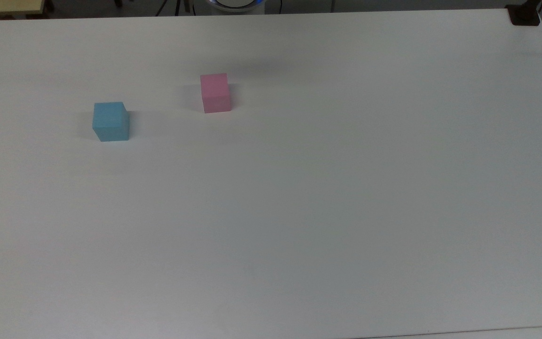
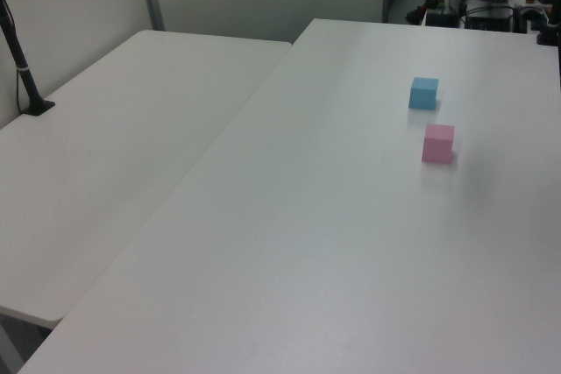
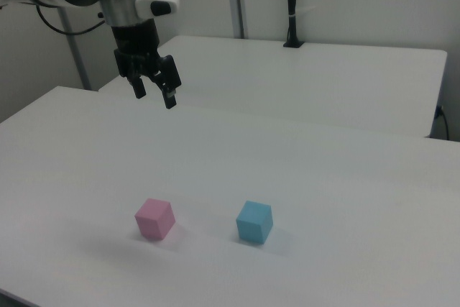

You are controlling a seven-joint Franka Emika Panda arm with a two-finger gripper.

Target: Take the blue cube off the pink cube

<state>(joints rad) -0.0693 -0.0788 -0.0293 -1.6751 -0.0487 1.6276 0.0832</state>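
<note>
Top view first: the blue cube [image 1: 110,121] sits flat on the white worktop [image 1: 299,197], over toward the top view's left, and the pink cube [image 1: 215,92] stands on its own farther back and to the top view's right of it. The two are well apart, nothing stacked, each resting directly on the worktop.

Over to the left view: the blue cube [image 2: 423,93] lies farther from the camera, the pink cube [image 2: 437,144] nearer and a touch to the left view's right, with bare worktop [image 2: 289,243] between them. A second white table [image 2: 114,155] adjoins on the left view's left, a black post [image 2: 22,67] rising from its far edge.

Now the right view, and here is the arm: the gripper [image 3: 154,94] hangs in the air above the worktop [image 3: 338,177], well up and back from both cubes (its two dark fingers [image 3: 169,97] clearly spread, holding nothing). Below it, the pink cube [image 3: 154,218] is on the right view's left and the blue cube [image 3: 254,222] on the right view's right, side by side with a gap between them.
</note>
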